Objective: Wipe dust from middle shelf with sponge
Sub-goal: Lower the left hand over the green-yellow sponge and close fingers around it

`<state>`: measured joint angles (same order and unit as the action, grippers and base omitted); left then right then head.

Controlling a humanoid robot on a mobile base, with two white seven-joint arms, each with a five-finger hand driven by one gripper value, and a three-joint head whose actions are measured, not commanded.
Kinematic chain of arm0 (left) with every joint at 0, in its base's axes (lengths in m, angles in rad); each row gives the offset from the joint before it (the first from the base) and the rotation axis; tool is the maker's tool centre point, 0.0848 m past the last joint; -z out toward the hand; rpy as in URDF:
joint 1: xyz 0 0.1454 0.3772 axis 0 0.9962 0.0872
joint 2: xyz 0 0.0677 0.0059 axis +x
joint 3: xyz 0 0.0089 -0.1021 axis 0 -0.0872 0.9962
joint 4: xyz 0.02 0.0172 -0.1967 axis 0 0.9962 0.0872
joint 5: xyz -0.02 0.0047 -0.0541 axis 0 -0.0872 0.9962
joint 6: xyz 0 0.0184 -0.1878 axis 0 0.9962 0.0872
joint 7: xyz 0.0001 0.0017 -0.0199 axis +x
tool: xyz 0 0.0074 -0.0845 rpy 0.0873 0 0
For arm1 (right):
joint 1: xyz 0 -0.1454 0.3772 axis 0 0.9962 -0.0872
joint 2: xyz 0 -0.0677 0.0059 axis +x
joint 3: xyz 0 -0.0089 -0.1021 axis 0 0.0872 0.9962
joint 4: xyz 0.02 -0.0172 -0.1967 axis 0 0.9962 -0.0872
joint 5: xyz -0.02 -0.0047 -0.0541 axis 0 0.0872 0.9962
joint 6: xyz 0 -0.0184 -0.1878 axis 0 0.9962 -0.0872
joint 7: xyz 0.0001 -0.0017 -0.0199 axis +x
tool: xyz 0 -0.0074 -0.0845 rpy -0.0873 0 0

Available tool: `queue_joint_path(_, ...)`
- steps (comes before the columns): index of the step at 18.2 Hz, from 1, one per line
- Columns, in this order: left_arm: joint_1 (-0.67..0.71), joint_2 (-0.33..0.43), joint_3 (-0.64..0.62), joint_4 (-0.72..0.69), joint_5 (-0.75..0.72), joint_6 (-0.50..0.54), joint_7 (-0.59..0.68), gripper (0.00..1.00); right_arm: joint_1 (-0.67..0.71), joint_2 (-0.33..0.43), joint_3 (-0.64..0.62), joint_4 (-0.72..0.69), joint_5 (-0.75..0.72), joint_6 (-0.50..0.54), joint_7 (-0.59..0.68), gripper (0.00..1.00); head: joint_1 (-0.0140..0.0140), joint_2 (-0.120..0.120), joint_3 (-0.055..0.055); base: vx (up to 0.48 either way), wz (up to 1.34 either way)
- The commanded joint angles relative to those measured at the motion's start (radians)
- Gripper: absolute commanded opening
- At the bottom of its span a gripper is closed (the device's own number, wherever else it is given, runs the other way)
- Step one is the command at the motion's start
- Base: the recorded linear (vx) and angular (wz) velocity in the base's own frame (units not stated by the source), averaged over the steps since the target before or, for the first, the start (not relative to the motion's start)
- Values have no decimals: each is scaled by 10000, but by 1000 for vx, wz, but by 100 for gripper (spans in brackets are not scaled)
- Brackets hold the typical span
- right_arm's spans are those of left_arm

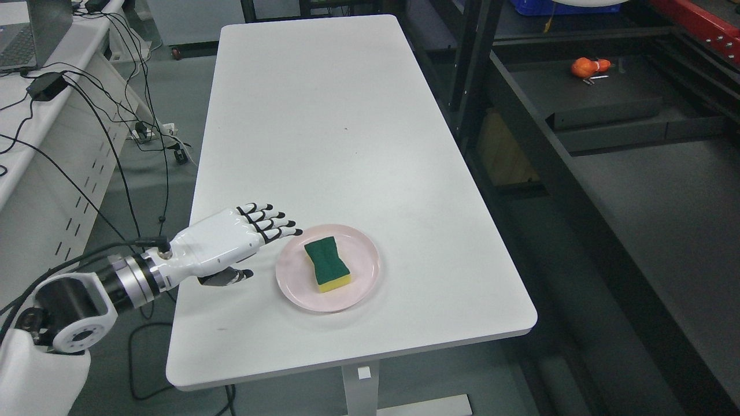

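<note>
Here, far out to the left of the hand, a white desk [34, 133] carries a laptop [29, 32] and a black power brick [47, 85], with dark cables [124, 144] trailing down to the floor behind the arm. The left hand [222, 245] comes in from the lower left on a white and silver forearm and hangs over the near left edge of the white table [324, 115], palm turned down; its fingers [272, 222] are stretched out flat and loose, the thumb tucked below, gripping nothing. Just beyond the fingertips, to their right, sits a pink plate [364, 277], close to the hand but not touching it. On the plate lies the sponge [327, 266], green scouring face up over a yellow body, untouched. Further right of the hand, well apart from it, stands a dark shelf unit [636, 190], and on its far upper level rests an orange object [588, 67].
</note>
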<state>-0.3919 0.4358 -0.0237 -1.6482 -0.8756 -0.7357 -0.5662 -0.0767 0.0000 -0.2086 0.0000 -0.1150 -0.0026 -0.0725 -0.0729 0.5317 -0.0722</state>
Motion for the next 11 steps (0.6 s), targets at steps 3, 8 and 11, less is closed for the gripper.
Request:
queue_joint_path(3,-1265,-430,-2370,1310,-1321,-6,-29,84,0,-175,0,-175,0,731,4,100,0,0,0,0,0)
queue_joint_path(8,-1481,-1336,-2508,1618,-1444,55,-151,86,0,-175,0,-175,0,731,4,100,0,0,0,2,-6)
queue_joint_path(11,-1878,-1321,-2890,2077,-1767,-21,-167,86,0,-175,0,-175,0,731,4,100,0,0,0,12,-26)
